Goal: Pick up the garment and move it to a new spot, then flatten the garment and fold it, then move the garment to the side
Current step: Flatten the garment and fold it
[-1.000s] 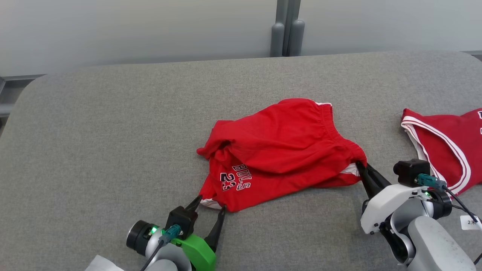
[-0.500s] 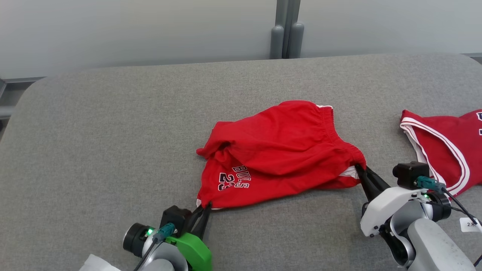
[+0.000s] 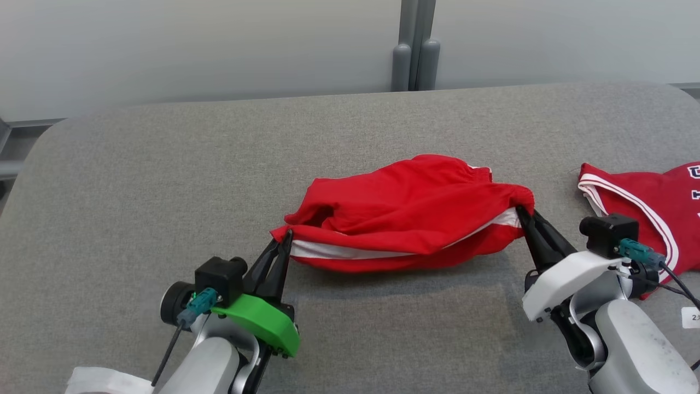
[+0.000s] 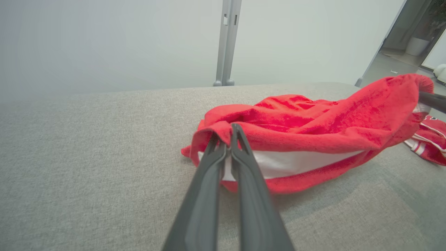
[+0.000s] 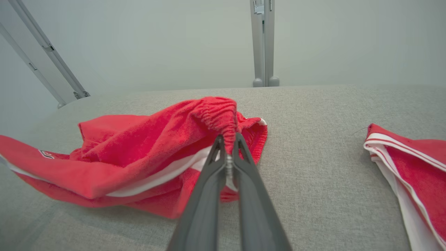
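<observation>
We've got the red shorts point(image 3: 404, 210) strung out over the middle of the grey table point(image 3: 164, 180), w/ left gripper point(image 3: 283, 236) pinched shut on the hem corner & right gripper point(image 3: 521, 211) shut on the waistband end

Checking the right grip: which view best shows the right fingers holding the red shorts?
Right wrist view: the right fingers pinch the red shorts by the gathered waistband, close up. The head view shows this smaller; the left wrist view catches a finger at its edge.
</observation>
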